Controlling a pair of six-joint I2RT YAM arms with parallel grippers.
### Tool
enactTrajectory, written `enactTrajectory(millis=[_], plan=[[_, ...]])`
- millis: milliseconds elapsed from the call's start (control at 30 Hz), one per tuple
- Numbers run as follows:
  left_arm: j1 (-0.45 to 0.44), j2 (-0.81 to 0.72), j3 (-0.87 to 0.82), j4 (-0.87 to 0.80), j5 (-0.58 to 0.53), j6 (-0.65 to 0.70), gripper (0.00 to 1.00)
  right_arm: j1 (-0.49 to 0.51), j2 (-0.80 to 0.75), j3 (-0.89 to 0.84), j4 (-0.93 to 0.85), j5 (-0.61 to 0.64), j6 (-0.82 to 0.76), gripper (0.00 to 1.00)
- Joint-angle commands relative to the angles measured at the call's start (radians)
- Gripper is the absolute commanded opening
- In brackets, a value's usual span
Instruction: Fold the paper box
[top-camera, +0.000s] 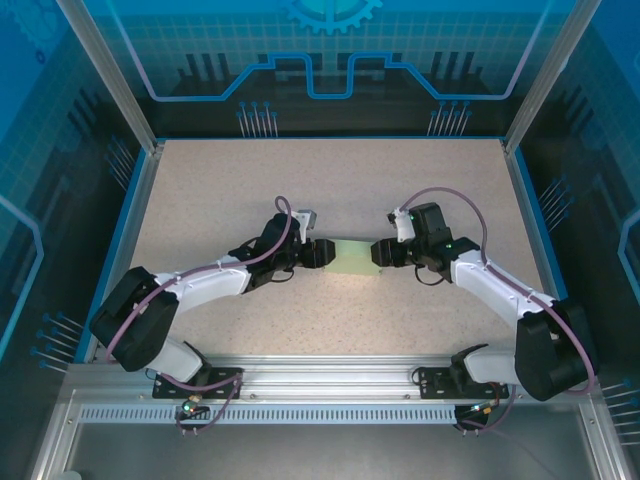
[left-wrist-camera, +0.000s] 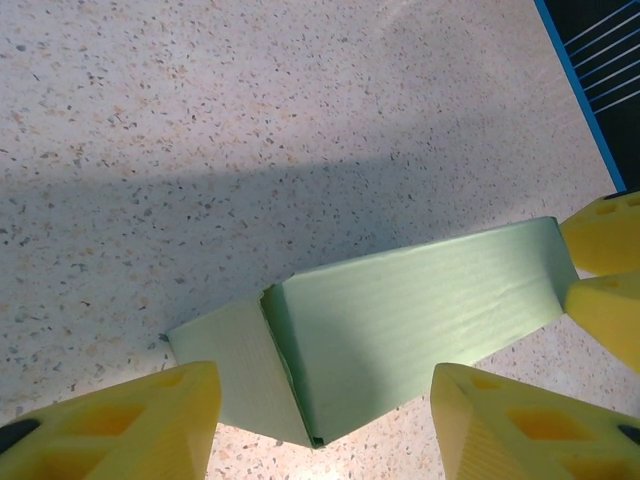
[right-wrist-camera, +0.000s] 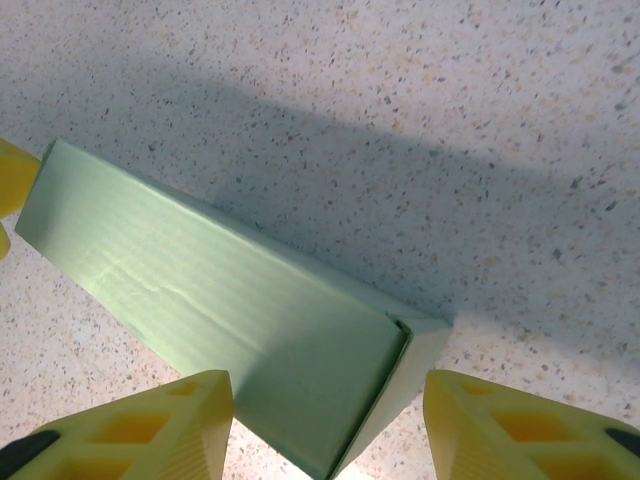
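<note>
Left end effector (top-camera: 320, 254) and right end effector (top-camera: 383, 252), both released, straddle the paper box (top-camera: 350, 256); light, crushable card, I'd pinch its end flaps gently.

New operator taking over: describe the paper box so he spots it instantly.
On the speckled beige table, find the middle, where the left end effector and right end effector face each other. The paper box lies between them: a small, pale mint-green rectangular carton, the only green thing there.
</note>
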Motion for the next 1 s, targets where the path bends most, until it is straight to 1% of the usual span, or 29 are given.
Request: enactTrajectory(millis=[0,367,533,700,867,967], plan=[[0.000,0.014,0.030,-0.002,0.036,0.023,0.56,-0.010,-0.010,-0.019,0.012,-0.040,0.022,0.53],[0.000,0.054,0.057,0.022,0.083,0.022,0.45,0.003,0.016,-0.013,0.058,-0.068,0.036,0.49],[0.001,0.050,0.066,0.028,0.085,0.023,0.44,0.006,0.020,0.009,0.082,-0.082,0.044,0.47],[0.002,0.056,0.095,0.030,0.065,0.034,0.44,0.005,0.047,0.057,0.107,-0.091,0.046,0.46],[0.015,0.083,0.150,0.033,0.038,0.052,0.44,-0.002,0.105,0.112,0.132,-0.088,0.035,0.46],[0.035,0.120,0.194,0.038,0.036,0.065,0.44,-0.013,0.160,0.188,0.143,-0.088,0.017,0.47]])
